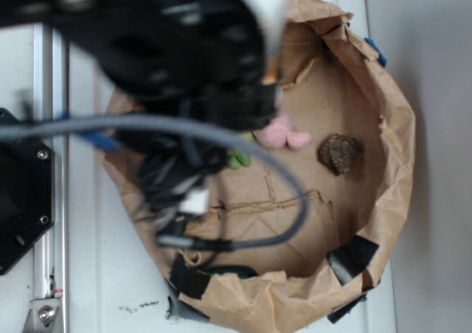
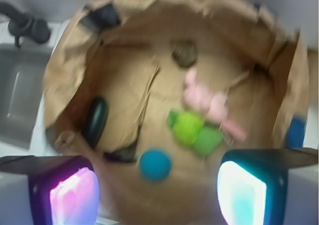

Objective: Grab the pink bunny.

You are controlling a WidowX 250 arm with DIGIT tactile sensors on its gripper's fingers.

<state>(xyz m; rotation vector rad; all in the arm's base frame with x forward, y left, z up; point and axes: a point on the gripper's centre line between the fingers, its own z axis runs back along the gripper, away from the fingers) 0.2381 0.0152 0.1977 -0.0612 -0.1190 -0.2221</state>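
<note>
Inside the paper-bag ring [image 2: 65, 70], a low wall of crumpled brown paper laid out on the white surface [image 1: 96, 281], the pink bunny [image 2: 207, 101] lies on the paper floor near the middle. In the wrist view it sits directly against the green plush toy [image 2: 193, 131], the two touching, with the bunny on the side farther from the claw [image 2: 158, 192] and one pale ear trailing out past the green toy. A teal ball [image 2: 155, 165] rests on the near side of the green toy, just beside it but apart from the bunny. Beyond the bunny, toward the far wall of the ring, lies a small brown lump [image 2: 185, 54], clear of it. A dark oval object [image 2: 95, 119] lies close to the ring's left wall in that view, well away from the bunny.

The claw is released: its two pads [image 2: 75, 195] show at the bottom corners of the wrist view, spread wide, glowing pink and teal, with nothing between them. It hangs above the near part of the ring, not touching the bunny.

From the exterior view the black arm [image 1: 162, 46] and its cables cover much of the ring; only part of the bunny shows past them.
</note>
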